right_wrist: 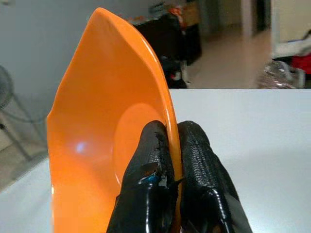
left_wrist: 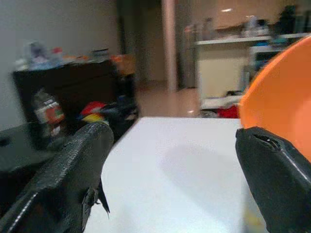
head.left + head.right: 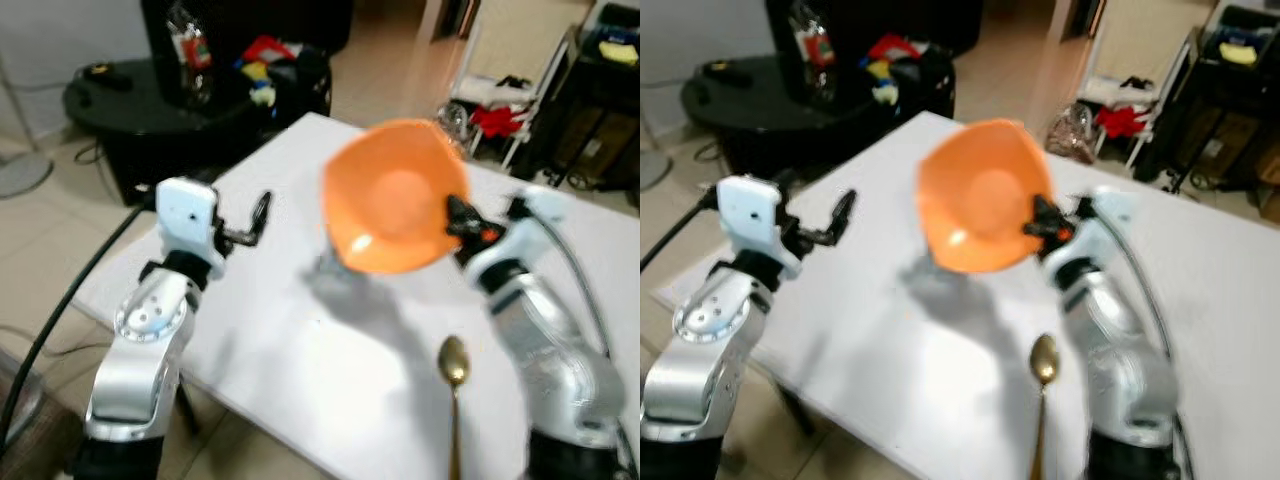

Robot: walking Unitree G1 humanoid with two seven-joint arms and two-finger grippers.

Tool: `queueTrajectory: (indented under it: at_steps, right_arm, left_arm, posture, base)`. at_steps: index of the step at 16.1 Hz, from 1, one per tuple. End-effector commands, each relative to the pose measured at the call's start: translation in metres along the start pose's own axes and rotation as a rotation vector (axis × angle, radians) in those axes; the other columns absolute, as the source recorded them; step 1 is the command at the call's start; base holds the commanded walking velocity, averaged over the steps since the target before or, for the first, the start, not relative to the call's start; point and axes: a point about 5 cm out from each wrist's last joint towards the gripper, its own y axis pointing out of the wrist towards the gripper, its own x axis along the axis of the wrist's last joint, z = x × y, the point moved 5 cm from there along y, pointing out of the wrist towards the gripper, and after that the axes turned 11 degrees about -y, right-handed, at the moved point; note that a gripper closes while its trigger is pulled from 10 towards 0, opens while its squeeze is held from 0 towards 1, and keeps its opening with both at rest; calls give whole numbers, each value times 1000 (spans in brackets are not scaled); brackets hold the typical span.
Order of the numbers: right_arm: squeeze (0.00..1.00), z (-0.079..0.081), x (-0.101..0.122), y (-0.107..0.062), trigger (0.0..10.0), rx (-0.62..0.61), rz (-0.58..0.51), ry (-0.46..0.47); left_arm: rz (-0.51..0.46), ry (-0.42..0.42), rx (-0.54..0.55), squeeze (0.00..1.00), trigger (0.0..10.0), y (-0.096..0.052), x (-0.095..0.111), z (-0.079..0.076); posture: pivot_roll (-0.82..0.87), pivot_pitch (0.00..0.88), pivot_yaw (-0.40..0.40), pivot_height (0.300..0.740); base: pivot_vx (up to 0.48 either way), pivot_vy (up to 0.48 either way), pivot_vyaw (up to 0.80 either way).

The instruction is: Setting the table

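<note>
From the left eye view, the right hand (image 3: pixel 455 218) is up over the white surface (image 3: pixel 300 350), pinching an orange bowl (image 3: pixel 395 195) by its right rim. The bowl is lifted clear and tipped so its hollow faces us, throwing a grey shadow on the surface below and to its left. A gold spoon (image 3: pixel 454 365) lies flat near the front edge, to the right, just beside the right arm. The left hand (image 3: pixel 258 218) hovers over the left part of the surface, holding nothing. Far left stands a dark round table (image 3: pixel 120 100) with a bottle (image 3: pixel 190 50) and bright clutter.

The right eye view has the same scene: bowl (image 3: pixel 980 205) aloft at centre, spoon (image 3: pixel 1043 362) below it to the right, left hand (image 3: pixel 840 215) off to the left, well apart from the bowl.

Along the left wrist view, the two black fingers (image 2: pixel 73 170) are spread wide with only white surface (image 2: pixel 175 174) between them. The bowl's orange edge (image 2: pixel 282 97) shows past one finger, and the bottle (image 2: pixel 48 114) sits on the far dark table.

In the right wrist view, two fingers (image 1: pixel 150 160) are pressed together on the bowl's rim (image 1: pixel 107 126), one inside the hollow, one against the outer wall. The bowl stands almost on edge above the surface (image 1: pixel 252 145).
</note>
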Motion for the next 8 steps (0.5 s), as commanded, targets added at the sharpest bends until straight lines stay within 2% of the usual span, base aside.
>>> queueTrajectory:
  at_steps: [1, 2, 4, 6, 8]
  right_arm:
    - [0, -5, 12, 3, 10000, -8, -21, 12]
    - [0, -6, 13, 4, 10000, 6, -10, 20]
    - [0, -21, 12, 5, 10000, 9, 55, 27]
    - [0, -34, 16, 3, 10000, 40, 105, 93]
    - [0, -42, 15, -2, 10000, 95, 180, 120]
  left_arm:
    - [9, 15, -65, 137, 10000, 0, 2, -7]
    - [21, 16, -92, 129, 10000, -1, 1, -9]
    - [51, 26, -202, 133, 10000, -6, 0, -21]
    - [77, 22, -268, 133, 10000, -8, -2, -27]
    - [95, 10, -328, 137, 10000, -8, -3, -34]
  posture:
    - [3, 0, -42, 740]
    - [3, 0, -42, 740]
    - [-2, 0, -43, 740]
    - [-4, 0, -42, 740]
    - [-8, 0, -40, 740]
  base:
    - [0, 0, 0]
    - [0, 0, 0]
    - [0, 0, 0]
    - [0, 0, 0]
    - [0, 0, 0]
